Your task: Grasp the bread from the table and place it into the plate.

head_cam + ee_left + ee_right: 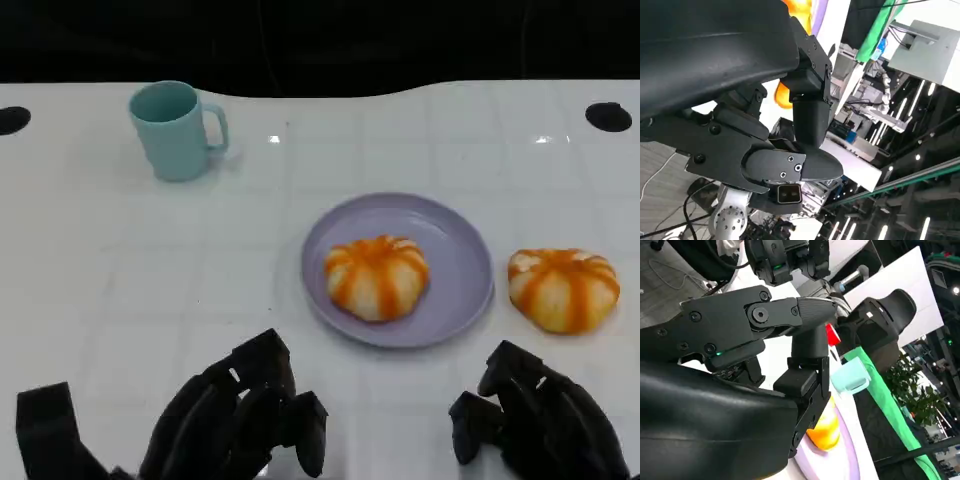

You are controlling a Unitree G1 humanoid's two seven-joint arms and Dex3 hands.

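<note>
One orange-striped bread [377,277] lies in the lilac plate [455,250] at the table's middle. A second bread [563,288] sits on the white table just right of the plate. My left hand [240,415] hovers low at the near edge, in front and left of the plate, with its fingers nearly shut and nothing in them. My right hand [540,420] is at the near right, just in front of the second bread, and holds nothing. In the right wrist view, a bread [824,432] on the plate [850,460] shows past my fingers [805,360].
A teal mug [175,130] stands at the far left of the table, and shows as a mug [852,377] in the right wrist view. Two black round holes [608,116] mark the far table corners. Bare white table lies between the mug and the plate.
</note>
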